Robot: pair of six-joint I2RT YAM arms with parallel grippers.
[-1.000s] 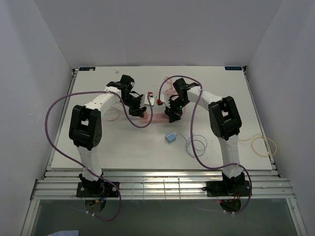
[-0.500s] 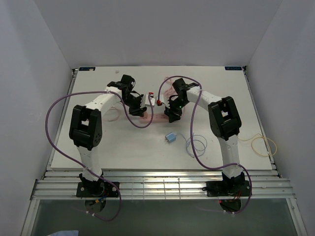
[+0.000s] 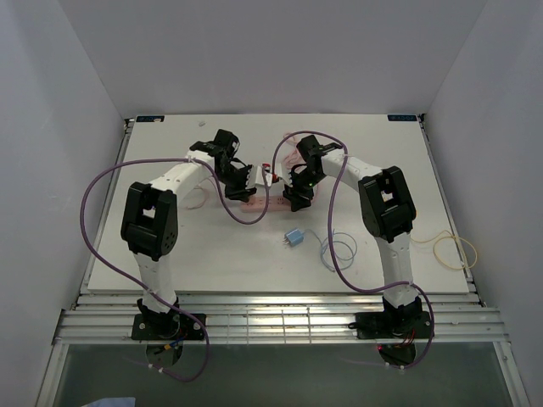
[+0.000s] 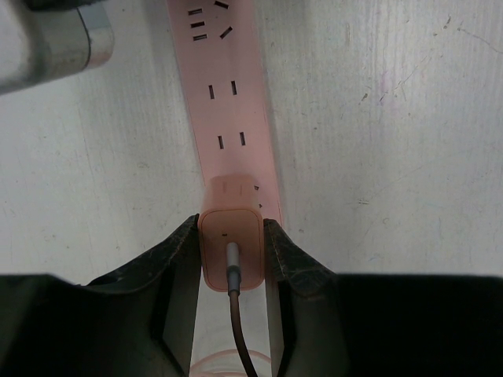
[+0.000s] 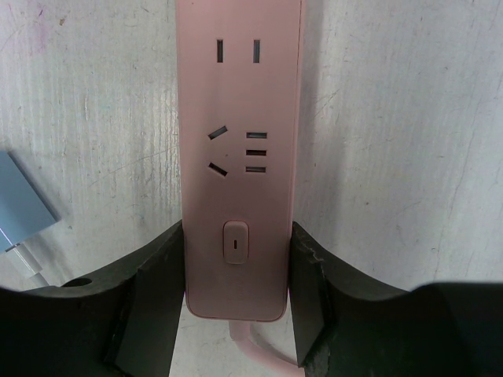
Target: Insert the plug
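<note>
Your left tool (image 4: 229,239) is closed on the pink plug (image 4: 230,259), with one finger on each side face. The brown cable (image 4: 236,330) leaves the back of the plug toward the wrist. This side grip points the pins at the pink power strip (image 4: 236,118) and leaves the free sockets along it in sight.

The plug stands over the left part of the strip, in line with it. Its body hides the pins, so you cannot tell if they are already in the holes.

Your right tool (image 5: 238,263) clamps the right end of the strip, at the switch (image 5: 236,241), with its fingers against both long edges. I judge this is to fix the strip on the worktop (image 3: 212,254), so it does not slide or tip when you push the plug. A blue charger (image 5: 20,204) lies on the near side of the right tool, apart from the strip, and no tool touches it.

For the next move, push straight, without a twist.
</note>
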